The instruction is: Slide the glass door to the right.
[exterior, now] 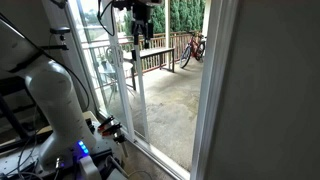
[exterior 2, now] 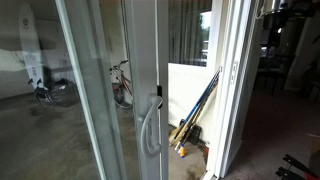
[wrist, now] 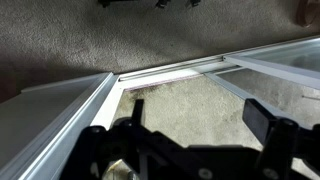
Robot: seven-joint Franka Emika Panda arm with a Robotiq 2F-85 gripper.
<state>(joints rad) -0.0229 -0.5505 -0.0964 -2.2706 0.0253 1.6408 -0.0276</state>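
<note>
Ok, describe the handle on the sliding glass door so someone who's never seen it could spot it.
Find the tall floor-to-ceiling glass door, then follow it to its white edge stile. Partway down that stile sits the handle, a white curved pull. Everything else white near it runs straight; the handle alone bows out in a loop.

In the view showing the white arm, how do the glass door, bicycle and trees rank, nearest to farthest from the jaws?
1. glass door, right by the gripper and its jaws.
2. bicycle, outside against the railing.
3. trees, beyond the railing.
</note>
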